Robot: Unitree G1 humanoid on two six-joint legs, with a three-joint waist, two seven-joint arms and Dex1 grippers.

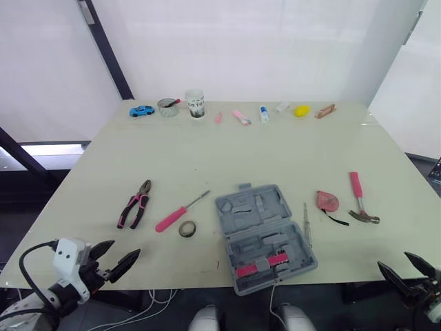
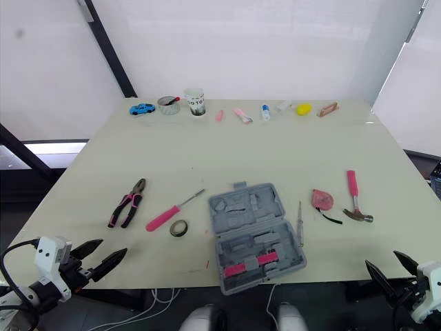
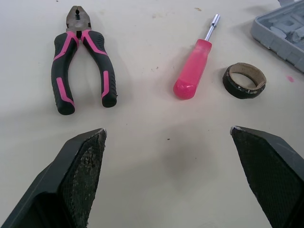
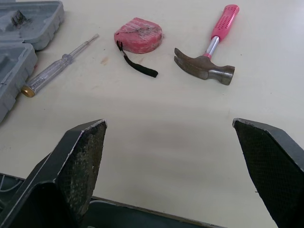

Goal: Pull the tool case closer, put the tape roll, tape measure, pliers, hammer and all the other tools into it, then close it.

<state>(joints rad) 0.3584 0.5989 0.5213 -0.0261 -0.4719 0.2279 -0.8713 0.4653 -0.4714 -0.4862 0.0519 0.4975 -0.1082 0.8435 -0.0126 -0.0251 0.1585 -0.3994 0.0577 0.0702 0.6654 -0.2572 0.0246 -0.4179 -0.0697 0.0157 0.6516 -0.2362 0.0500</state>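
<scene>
While the grey tool case (image 1: 265, 234) lay open at the lower centre of the frame, both moulded halves faced up, with pink pieces in the nearer half. Left of it on the table (image 1: 275, 152) lay the pliers (image 1: 135, 204), a pink screwdriver (image 1: 180, 211) and the tape roll (image 1: 187, 228). Right of it lay a slim tester (image 1: 306, 224), the red tape measure (image 1: 327, 201) and the hammer (image 1: 359, 198). The left gripper (image 1: 127, 247) hung at the lower left, by the table's near edge, jaws spread wide and empty. The right gripper (image 1: 393, 259) hung at the lower right, jaws likewise apart, touching nothing.
</scene>
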